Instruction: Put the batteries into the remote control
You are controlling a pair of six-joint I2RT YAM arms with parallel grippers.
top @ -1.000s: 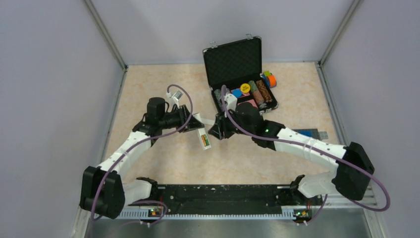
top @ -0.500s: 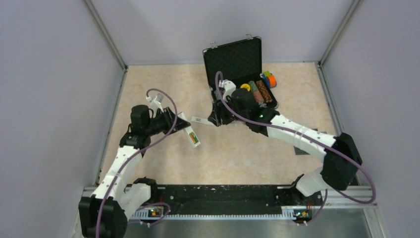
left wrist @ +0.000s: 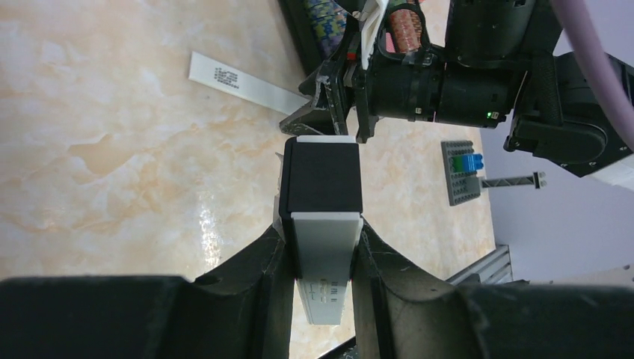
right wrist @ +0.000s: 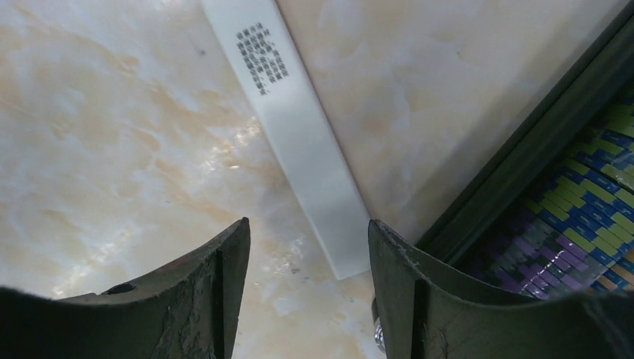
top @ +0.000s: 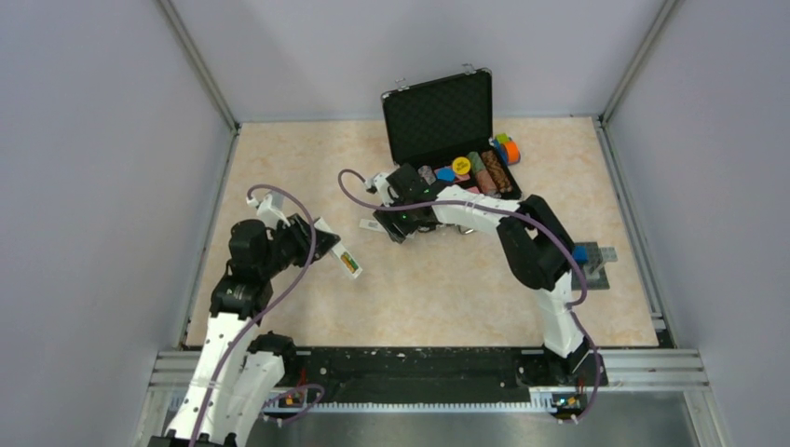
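While the left gripper point(left wrist: 321, 250) is clamped tight on the remote control point(left wrist: 324, 187), pinching its long side edges, we see the remote left of centre in the top view, apparently held above the table point(left wrist: 112, 164). The batteries point(top: 350, 264) sit in its open bay near the free end, one green and one reddish. We judge the remote light, stiff and made of slick plastic. The side-edge grip suits it, but tilting could spill the cells. The right gripper point(right wrist: 306, 235) hangs with jaws apart, holding nothing, over a thin white strip point(right wrist: 299, 134) that lies flat beside the black case point(right wrist: 516, 142), top centre. It is probably the lid, and hard to pinch lying flat.
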